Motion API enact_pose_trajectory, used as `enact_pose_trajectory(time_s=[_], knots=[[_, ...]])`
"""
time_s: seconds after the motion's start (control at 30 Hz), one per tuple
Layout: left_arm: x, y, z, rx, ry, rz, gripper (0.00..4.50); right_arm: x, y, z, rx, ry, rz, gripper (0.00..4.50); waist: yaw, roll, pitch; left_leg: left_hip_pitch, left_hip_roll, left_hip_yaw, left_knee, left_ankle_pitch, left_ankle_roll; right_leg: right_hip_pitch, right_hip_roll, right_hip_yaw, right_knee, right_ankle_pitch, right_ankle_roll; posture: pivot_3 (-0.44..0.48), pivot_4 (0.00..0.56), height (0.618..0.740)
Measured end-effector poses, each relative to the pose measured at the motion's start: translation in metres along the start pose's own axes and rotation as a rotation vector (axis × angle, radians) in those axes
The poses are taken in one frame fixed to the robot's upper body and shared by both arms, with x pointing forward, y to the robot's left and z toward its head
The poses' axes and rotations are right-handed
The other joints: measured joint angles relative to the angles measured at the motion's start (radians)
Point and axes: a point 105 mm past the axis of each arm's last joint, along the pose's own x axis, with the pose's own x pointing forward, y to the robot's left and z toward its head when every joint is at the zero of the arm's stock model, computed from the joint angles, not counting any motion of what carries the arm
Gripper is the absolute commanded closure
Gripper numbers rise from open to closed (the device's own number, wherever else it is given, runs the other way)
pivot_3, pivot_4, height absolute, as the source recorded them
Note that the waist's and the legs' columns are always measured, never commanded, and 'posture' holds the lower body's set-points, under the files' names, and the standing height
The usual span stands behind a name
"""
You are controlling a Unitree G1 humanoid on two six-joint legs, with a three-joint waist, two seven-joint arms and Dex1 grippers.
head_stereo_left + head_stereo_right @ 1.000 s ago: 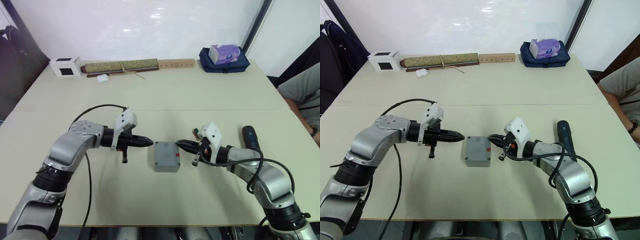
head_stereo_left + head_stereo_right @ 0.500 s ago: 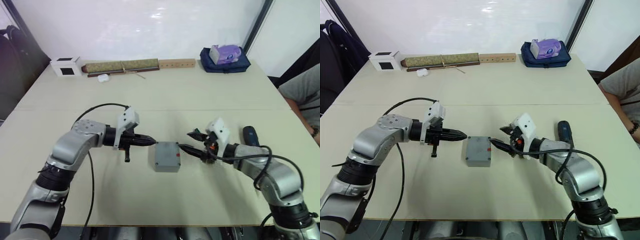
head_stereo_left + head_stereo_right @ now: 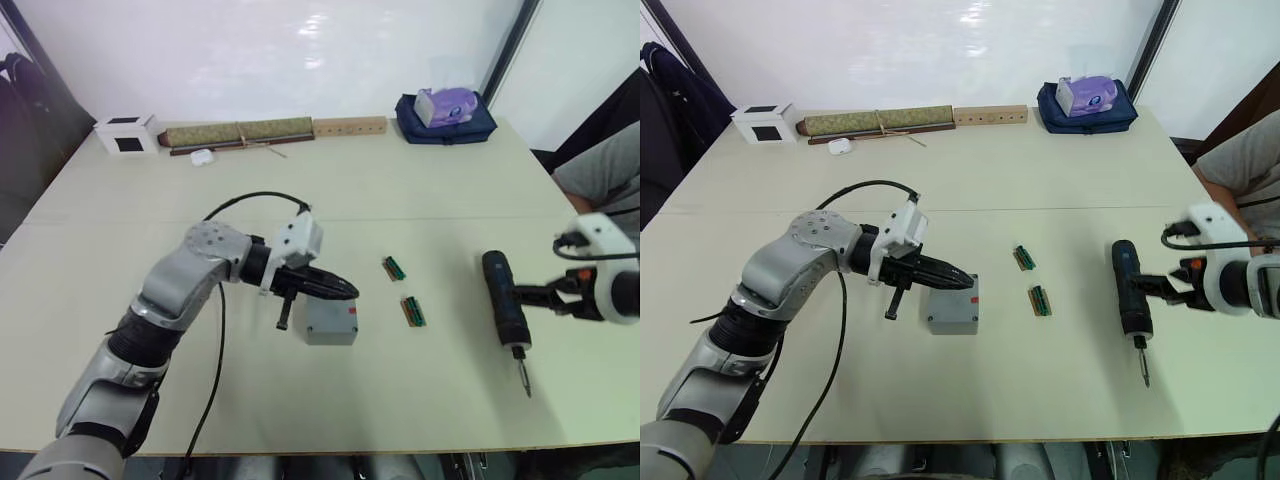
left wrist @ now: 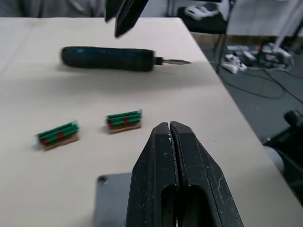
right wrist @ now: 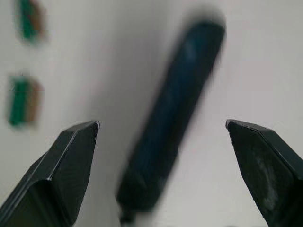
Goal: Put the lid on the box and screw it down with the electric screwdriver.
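A: The electric screwdriver (image 3: 1129,291) lies flat on the desk (image 3: 1060,190), right in front of the right gripper (image 3: 1175,290), whose fingers (image 5: 71,161) are spread wide to either side of its barrel. How will it handle?

B: Stiff and fairly weighty, I'd judge. A smooth round body could roll, so take it at the dark textured middle, away from the thin metal bit.

A: And the box (image 3: 952,307)?

B: Hard grey plastic, square, with the lid (image 4: 110,205) apparently seated on top. The left gripper (image 3: 960,281) has its fingers (image 4: 189,175) pressed together over it; whether they touch, I cannot tell.

A: Beyond those tips?

B: Two small green strips (image 3: 1032,279), between box and screwdriver.
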Motion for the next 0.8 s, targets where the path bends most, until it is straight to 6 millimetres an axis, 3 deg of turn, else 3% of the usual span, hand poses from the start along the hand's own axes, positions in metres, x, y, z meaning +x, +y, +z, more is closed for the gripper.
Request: enact_pose_trajectory(time_s=[0.43,0.57,0.7,0.8], knots=[[0.011,-0.011,-0.003,0.017,-0.009,0.014,4.5,0.021,-0.008,-0.014,0.101,0.148,0.03,0.06,0.007,0.0,0.0,-0.001,0.0,0.0,0.001,0.0,0.0,0.0,-0.001,0.0,-0.001,0.0,0.0,0.0,0.15,0.74],[0.014,-0.017,-0.011,-0.029,-0.011,0.046,4.5,0.038,-0.008,-0.019,0.085,0.228,0.038,0.06,0.003,0.0,0.0,0.0,0.0,0.0,0.001,0.0,0.0,0.0,0.0,0.0,-0.001,0.0,0.0,0.0,0.15,0.74],[0.011,-0.013,-0.013,-0.051,0.004,0.095,4.5,0.044,-0.008,-0.013,0.061,0.251,0.05,0.06,0.003,-0.001,0.0,0.0,0.0,0.0,0.002,0.0,0.0,0.001,0.0,0.0,-0.001,0.0,0.0,0.0,0.15,0.74],[0.0,-0.012,-0.011,-0.059,0.024,0.124,4.5,0.047,-0.008,-0.012,0.017,0.28,0.06,0.67,0.0,-0.003,0.0,0.001,0.001,0.0,0.002,0.0,0.0,0.001,0.0,0.0,-0.001,0.0,0.0,0.0,0.15,0.74]])
